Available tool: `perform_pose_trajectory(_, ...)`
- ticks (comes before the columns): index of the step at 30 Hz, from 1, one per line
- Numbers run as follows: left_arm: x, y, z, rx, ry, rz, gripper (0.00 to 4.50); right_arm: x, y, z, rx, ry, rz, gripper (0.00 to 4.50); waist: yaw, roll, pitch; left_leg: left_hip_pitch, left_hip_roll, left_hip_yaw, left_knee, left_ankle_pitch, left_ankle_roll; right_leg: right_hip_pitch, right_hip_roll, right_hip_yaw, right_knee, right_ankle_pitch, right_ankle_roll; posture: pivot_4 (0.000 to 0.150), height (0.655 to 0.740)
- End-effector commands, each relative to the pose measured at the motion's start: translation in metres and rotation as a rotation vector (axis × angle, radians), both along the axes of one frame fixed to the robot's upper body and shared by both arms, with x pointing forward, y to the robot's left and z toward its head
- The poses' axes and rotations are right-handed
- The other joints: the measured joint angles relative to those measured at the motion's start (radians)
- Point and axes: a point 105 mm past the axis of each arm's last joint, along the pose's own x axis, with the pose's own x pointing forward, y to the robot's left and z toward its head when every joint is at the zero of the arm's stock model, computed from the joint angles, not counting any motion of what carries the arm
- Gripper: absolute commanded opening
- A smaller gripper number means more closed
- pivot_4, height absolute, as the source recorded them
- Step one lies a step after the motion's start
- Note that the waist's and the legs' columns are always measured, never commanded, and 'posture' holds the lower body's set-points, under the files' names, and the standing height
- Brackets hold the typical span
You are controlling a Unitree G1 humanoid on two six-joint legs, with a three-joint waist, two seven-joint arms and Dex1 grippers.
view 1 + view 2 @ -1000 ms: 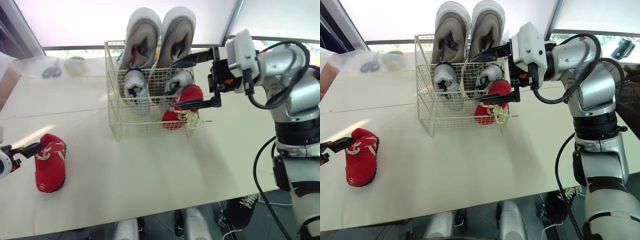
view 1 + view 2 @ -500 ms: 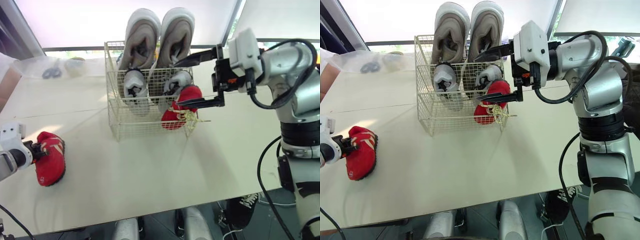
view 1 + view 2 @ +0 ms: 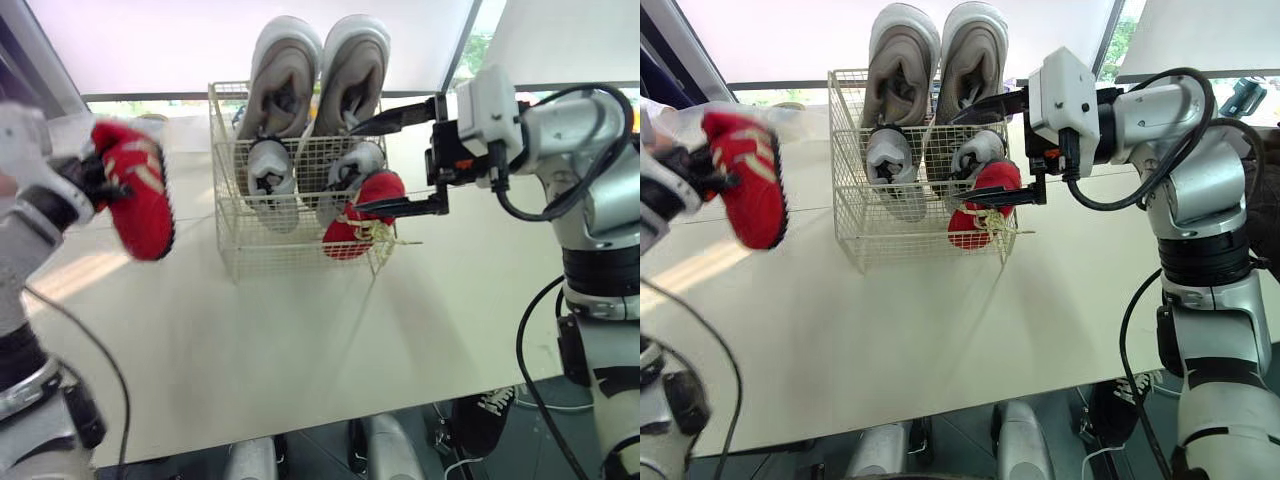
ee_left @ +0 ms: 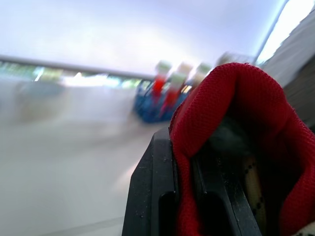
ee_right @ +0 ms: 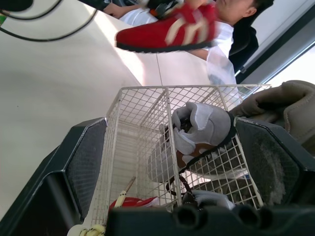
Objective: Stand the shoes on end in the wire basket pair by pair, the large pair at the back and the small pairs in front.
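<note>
lifted off the white table (image 3: 300,340) since a moment before, the small red fabric shoe with cream stripes (image 3: 140,200) hung in the air, pinched at its collar by the left gripper (image 3: 98,178). in the left wrist view one black finger (image 4: 152,196) lay outside the red collar and another sat inside it. the right gripper (image 3: 352,168) had hardly shifted, its jaws spread wide. the white wire basket (image 3: 232,250) stood well apart from the left jaws, the right ones open at its right side. the large grey-beige pair of shoes (image 3: 283,75) stood on end at the back, just beside the upper right finger. the small grey-and-white pair (image 3: 270,165) stood in front of them. a second small red shoe with cream laces (image 3: 360,215) leaned just beside the lower right finger; whether they touched could not be told.
</note>
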Motion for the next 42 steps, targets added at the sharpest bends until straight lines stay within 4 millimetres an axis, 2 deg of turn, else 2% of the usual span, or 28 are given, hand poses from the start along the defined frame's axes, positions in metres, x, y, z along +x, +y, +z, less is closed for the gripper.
perform_pose_trajectory(1,-0.017,-0.038,0.036,0.007,-0.225,-0.037,0.05,-0.005,-0.003,0.014,0.018,-0.066,-0.007,4.5,0.0,0.0,0.0,0.0,0.0,0.0,0.0,0.0,0.0,0.001,0.0,0.0,0.0,0.0,0.0,0.15,0.74)
perform_pose_trajectory(3,-0.017,-0.049,0.038,0.007,-0.272,-0.037,0.05,-0.005,-0.003,0.014,0.022,-0.066,-0.01,4.5,-0.001,0.0,0.0,0.003,0.0,0.0,0.0,0.0,0.0,0.003,0.0,0.0,0.0,0.0,0.0,0.15,0.74)
perform_pose_trajectory(4,-0.012,-0.055,0.035,0.029,-0.296,0.022,0.05,-0.006,-0.004,0.014,0.023,-0.069,-0.017,4.5,-0.001,0.0,0.0,0.005,0.0,0.0,0.0,0.0,0.0,0.005,0.0,0.0,0.0,0.0,0.0,0.15,0.74)
perform_pose_trajectory(8,-0.005,-0.084,0.026,0.169,-0.422,0.11,0.05,-0.008,-0.006,0.015,0.032,-0.067,-0.035,4.5,0.002,0.0,0.0,0.012,0.0,0.0,-0.001,0.0,0.0,0.011,0.001,0.0,-0.002,0.0,0.0,0.15,0.74)
perform_pose_trajectory(12,-0.002,-0.107,0.007,0.198,-0.474,0.125,0.05,-0.011,-0.011,0.014,0.033,-0.065,-0.066,4.5,0.006,0.0,0.0,0.012,0.0,0.0,-0.001,-0.001,0.001,0.011,0.0,0.0,-0.003,0.0,0.0,0.15,0.74)
perform_pose_trajectory(16,0.0,-0.122,-0.013,0.224,-0.495,0.144,0.05,-0.013,-0.013,0.014,0.032,-0.063,-0.085,4.5,0.004,0.0,0.0,0.012,0.0,0.0,-0.001,-0.001,0.002,0.011,0.0,0.0,-0.003,0.0,0.0,0.15,0.74)
perform_pose_trajectory(21,0.002,-0.128,-0.044,0.242,-0.477,0.17,0.05,-0.015,-0.013,0.015,0.035,-0.061,-0.097,4.5,0.002,0.0,0.0,0.012,0.0,-0.001,-0.001,-0.001,0.002,0.011,0.0,0.0,-0.003,0.0,0.0,0.15,0.74)
perform_pose_trajectory(26,0.002,-0.131,-0.074,0.34,-0.544,0.227,0.05,-0.017,-0.013,0.015,0.035,-0.056,-0.101,4.5,0.003,0.0,-0.001,0.012,0.0,-0.001,0.0,-0.002,0.003,0.012,0.0,0.0,-0.003,-0.002,-0.004,0.15,0.74)
perform_pose_trajectory(34,0.001,-0.133,-0.102,0.398,-0.577,0.277,0.05,-0.016,-0.013,0.015,0.032,-0.055,-0.099,4.5,0.006,0.001,-0.003,0.013,0.0,-0.001,0.0,-0.003,0.004,0.013,-0.001,0.0,-0.004,-0.003,-0.004,0.15,0.74)
perform_pose_trajectory(42,-0.003,-0.135,-0.081,0.423,-0.74,0.363,0.05,-0.016,-0.011,0.017,0.033,-0.06,-0.088,4.5,0.022,0.001,-0.006,0.014,0.0,0.0,0.0,-0.003,0.004,0.013,-0.001,0.0,-0.004,-0.003,-0.004,0.15,0.74)
